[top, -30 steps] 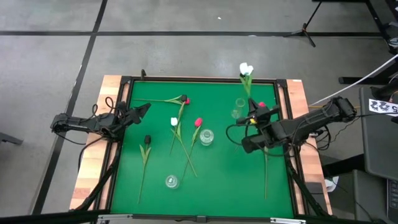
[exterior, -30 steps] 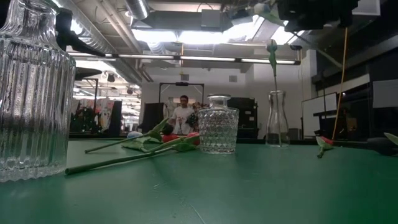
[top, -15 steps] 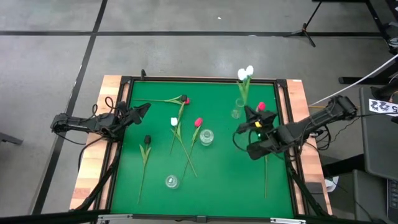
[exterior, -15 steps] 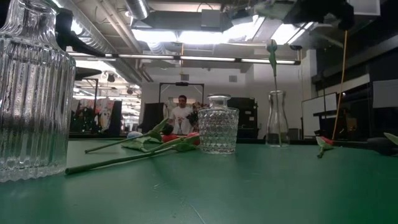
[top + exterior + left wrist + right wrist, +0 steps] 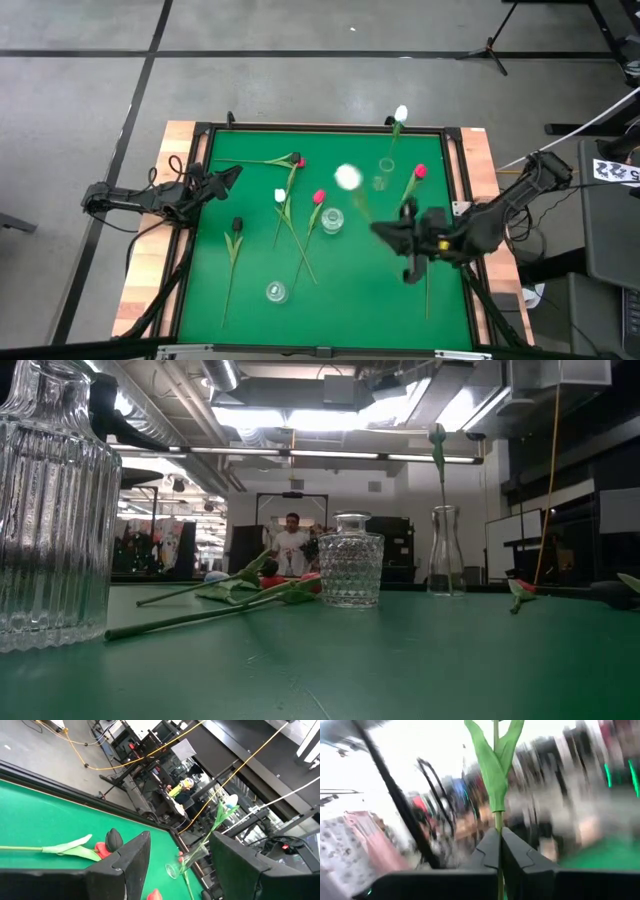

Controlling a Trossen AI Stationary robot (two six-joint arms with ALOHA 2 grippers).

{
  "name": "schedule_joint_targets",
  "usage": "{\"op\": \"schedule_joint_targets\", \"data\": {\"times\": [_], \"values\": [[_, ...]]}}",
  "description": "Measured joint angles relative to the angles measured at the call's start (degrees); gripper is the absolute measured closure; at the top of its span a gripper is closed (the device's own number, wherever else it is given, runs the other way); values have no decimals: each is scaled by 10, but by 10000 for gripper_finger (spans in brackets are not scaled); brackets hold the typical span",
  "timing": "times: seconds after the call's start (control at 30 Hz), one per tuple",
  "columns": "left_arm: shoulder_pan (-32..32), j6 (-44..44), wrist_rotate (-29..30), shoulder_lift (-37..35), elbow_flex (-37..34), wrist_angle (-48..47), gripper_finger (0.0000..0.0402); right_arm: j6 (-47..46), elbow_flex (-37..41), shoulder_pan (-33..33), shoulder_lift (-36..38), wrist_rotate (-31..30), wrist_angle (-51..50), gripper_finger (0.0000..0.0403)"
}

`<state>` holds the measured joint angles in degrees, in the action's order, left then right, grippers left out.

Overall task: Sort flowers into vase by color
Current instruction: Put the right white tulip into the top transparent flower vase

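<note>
The right tool (image 5: 499, 851) is clamped on the thin green stem of a white tulip (image 5: 348, 178), whose blurred head hangs over the middle of the counter, at about 10 o'clock from the tool in the high view. Two long pointed leaves rise along the stem just past the dark fingertips (image 5: 487, 851).

At 12 o'clock on the counter's far edge, another white tulip (image 5: 400, 115) stands in a slim clear glass vase (image 5: 445, 565). A pink-red tulip (image 5: 419, 172) lies just beside the right arm, its stem running under it. Near the centre stands a squat faceted glass vase (image 5: 351, 566), with a pink-red tulip (image 5: 319, 196) and a small white one (image 5: 280, 196) lying crossed at its 9 o'clock. Farther toward 10 o'clock lies one more pink-red tulip (image 5: 299, 161); a dark blackish tulip (image 5: 237, 225) lies at 8 o'clock. A ribbed glass vase (image 5: 55, 510) stands near the front edge.

The counter (image 5: 360, 300) has a smooth green mat framed in pale wood. The left tool (image 5: 177, 865) rests at the 9 o'clock edge, fingers spread and empty.
</note>
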<state>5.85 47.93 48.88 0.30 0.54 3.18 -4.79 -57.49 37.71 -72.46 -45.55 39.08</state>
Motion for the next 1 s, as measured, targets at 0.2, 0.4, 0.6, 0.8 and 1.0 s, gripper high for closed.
{"op": "schedule_joint_targets", "data": {"times": [0.2,0.4,0.6,0.8,1.0], "values": [[0,10,-4,0,0,0,202,575,0,-7,14,28,201,403],[0,10,-5,0,0,0,202,828,0,-44,22,93,257,403],[0,11,-6,0,0,0,202,777,37,-139,56,124,241,402],[0,14,-6,0,0,0,202,605,168,-261,145,215,274,402],[0,14,-6,0,0,0,202,449,309,-371,224,272,373,402]]}}
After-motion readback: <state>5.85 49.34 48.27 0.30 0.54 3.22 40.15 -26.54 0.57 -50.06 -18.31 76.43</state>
